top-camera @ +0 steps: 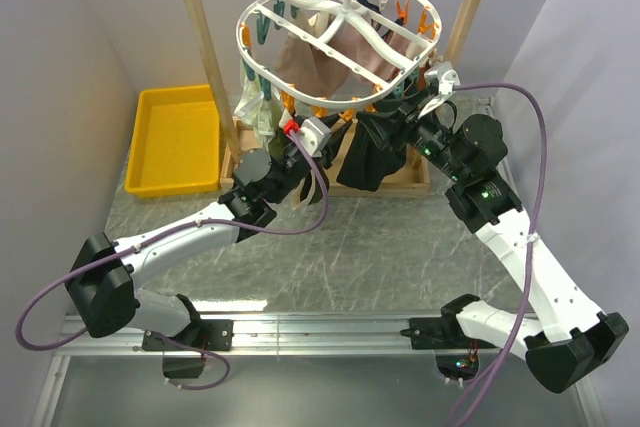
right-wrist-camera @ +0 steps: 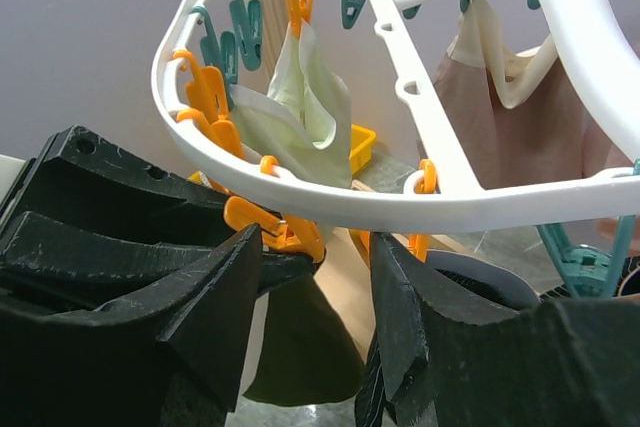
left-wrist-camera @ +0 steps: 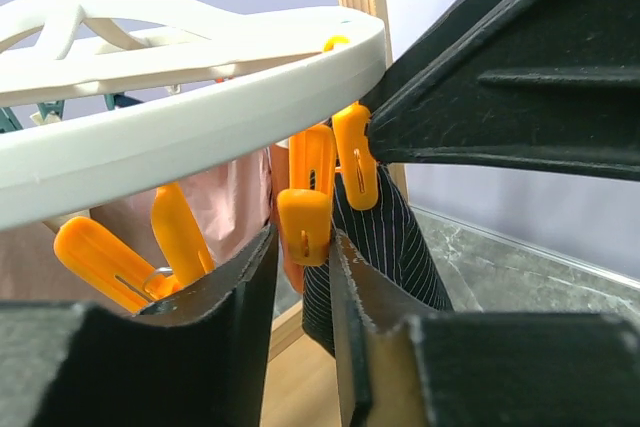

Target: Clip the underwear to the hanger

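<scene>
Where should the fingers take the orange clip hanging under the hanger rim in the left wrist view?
Grip the orange clip on its lower end, well below the white hanger rim, coming from below with a finger on each flat side. It hangs upright, and squeezing there should probably open its jaws.

Even, diffuse overhead lighting; soft shadows fall on the marble table [top-camera: 380, 247]. Both wrist views show near black fingers [left-wrist-camera: 200, 347] dark but with visible texture, while the white hanger [right-wrist-camera: 420, 202] stays bright and sharp.
</scene>
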Robot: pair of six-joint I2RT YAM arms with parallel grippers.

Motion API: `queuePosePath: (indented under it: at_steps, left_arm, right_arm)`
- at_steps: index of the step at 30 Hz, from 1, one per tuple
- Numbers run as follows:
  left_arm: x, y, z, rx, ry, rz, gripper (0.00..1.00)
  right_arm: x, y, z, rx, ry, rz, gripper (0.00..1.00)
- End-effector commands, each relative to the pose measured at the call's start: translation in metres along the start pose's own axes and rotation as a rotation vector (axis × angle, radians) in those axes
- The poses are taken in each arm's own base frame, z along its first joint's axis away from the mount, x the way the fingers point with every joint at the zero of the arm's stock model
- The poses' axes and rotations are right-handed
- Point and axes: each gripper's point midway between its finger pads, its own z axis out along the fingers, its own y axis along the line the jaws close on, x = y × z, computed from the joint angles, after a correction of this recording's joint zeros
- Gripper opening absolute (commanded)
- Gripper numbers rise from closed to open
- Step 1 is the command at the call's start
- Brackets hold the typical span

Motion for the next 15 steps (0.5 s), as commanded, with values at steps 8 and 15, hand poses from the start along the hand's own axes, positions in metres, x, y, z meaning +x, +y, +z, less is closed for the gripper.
queuePosePath:
  at_steps: [8,15]
  left_arm:
    - [-0.026,-0.001,0.004,0.035,-0.069,-0.007,0.25]
    - [-0.027,-0.003,0.004,0.048,-0.073,-0.006,0.22]
  right_arm:
    - [-0.014,0.027,-0.026,-0.114,-0.035,-0.088,0.61]
    - [-0.005,0.038,-0.025,-0.207,-0.059,-0.151,0.65]
